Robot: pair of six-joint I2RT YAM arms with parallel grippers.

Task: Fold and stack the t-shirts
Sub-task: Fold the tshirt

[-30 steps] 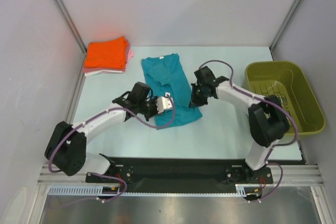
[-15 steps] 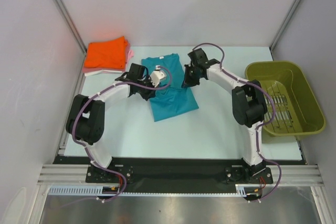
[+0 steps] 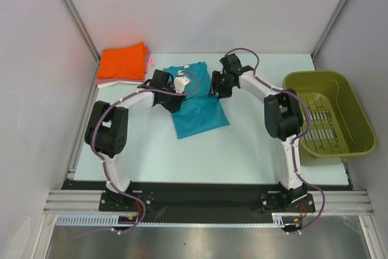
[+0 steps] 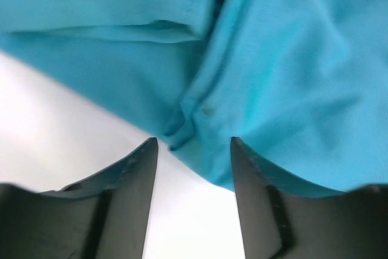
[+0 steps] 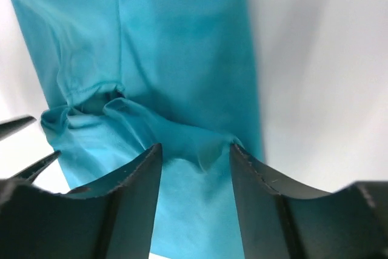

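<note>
Teal t-shirt [image 3: 201, 117], midsection seemingly half-hidden

Soft matt teal cloth t-shirt [image 3: 200, 113], glossy olive plastic basket [image 3: 315, 80], smooth pale table [image 3: 242, 156].

The left arm [image 3: 130, 99] is reaching far forward from its base, then bending inward to the right at the elbow; its forearm is running toward the centre; the left gripper [image 3: 180, 84] [image 4: 191, 145] at its end is pointing inward and down, its jaws standing apart with a clear gap between the two dark fingers [image 4: 130, 177]; the right arm [image 3: 259, 87] is mirroring this pose, stretching forward and curving inward to the left; the right gripper [image 3: 217, 87] [image 5: 194, 150] is angling downward, its jaws likewise standing parted; the two grippers are sitting near each other, facing one another, not touching.
</note>
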